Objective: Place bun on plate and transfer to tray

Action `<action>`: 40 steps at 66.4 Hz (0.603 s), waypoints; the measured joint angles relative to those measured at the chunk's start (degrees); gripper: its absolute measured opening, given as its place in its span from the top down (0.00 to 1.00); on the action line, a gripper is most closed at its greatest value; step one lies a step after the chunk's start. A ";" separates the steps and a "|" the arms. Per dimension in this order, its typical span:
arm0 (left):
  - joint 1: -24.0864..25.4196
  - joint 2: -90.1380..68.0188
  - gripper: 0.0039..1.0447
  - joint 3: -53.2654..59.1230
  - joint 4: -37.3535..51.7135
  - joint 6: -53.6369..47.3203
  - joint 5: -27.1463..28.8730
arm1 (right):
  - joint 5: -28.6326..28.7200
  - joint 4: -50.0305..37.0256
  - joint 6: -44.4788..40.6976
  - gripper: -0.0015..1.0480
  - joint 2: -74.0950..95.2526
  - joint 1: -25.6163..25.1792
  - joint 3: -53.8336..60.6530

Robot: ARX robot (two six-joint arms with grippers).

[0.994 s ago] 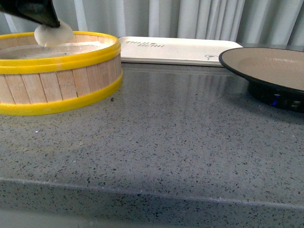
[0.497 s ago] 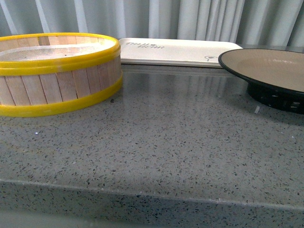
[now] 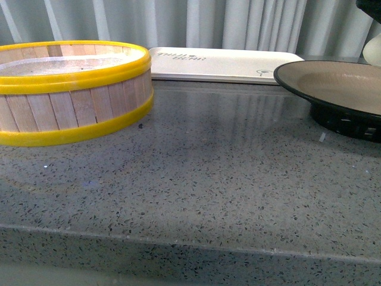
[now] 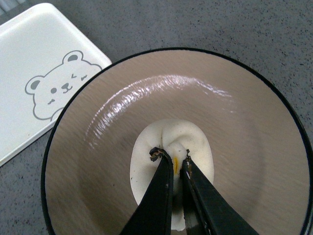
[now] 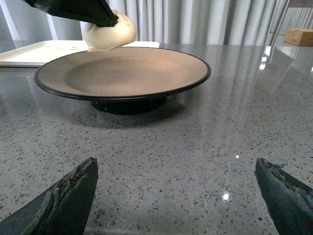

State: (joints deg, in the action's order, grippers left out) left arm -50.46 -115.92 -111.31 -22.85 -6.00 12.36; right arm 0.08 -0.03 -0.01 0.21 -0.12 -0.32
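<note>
Bright, sharp, glare streak on plate [image 4: 161,85]

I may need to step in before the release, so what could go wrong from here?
1. The left tool pinches the soft bun at its top only; it might stick or tear on opening.
2. The bun hangs above the glossy, shallow plate; dropped, it may roll toward the rim.
3. The plate stands on a narrow foot; lifted by the rim, it could tilt.

— Any writing to read?
— Only on the tray [image 3: 226,62]: two short lines of dark lettering [image 3: 186,55] near its left end, too blurred to make out.
— Any sign?
— A grey outlined bear face [image 4: 56,90] at one tray corner.
</note>
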 joint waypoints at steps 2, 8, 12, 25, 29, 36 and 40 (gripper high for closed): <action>-0.04 -1.33 0.97 -1.84 -0.61 0.00 0.17 | 0.00 0.00 0.00 0.08 0.00 0.00 0.00; -0.22 -5.42 0.97 -7.34 -2.84 -0.31 0.22 | 0.00 0.00 0.00 0.08 0.00 0.00 0.00; -0.24 -6.56 0.97 -9.14 -3.96 -0.61 -0.11 | 0.00 0.00 0.00 0.08 0.00 0.00 0.00; 0.17 -7.93 0.97 -12.66 -5.51 -1.73 1.20 | -0.02 0.00 0.00 0.08 0.00 0.00 0.00; 0.24 -8.33 0.97 -13.25 -6.16 -2.03 1.31 | 0.00 0.00 0.00 0.08 0.00 0.00 0.00; 0.37 -9.40 0.97 -13.86 -6.82 -2.75 1.44 | -0.02 0.00 0.00 0.08 0.00 0.00 0.00; 0.44 -9.90 0.97 -13.92 -7.23 -3.02 1.38 | -0.02 0.00 0.00 0.08 0.00 0.00 0.00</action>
State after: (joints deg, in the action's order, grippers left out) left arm -50.02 -125.82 -125.23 -30.09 -9.02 13.74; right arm 0.05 -0.03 -0.01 0.21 -0.12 -0.32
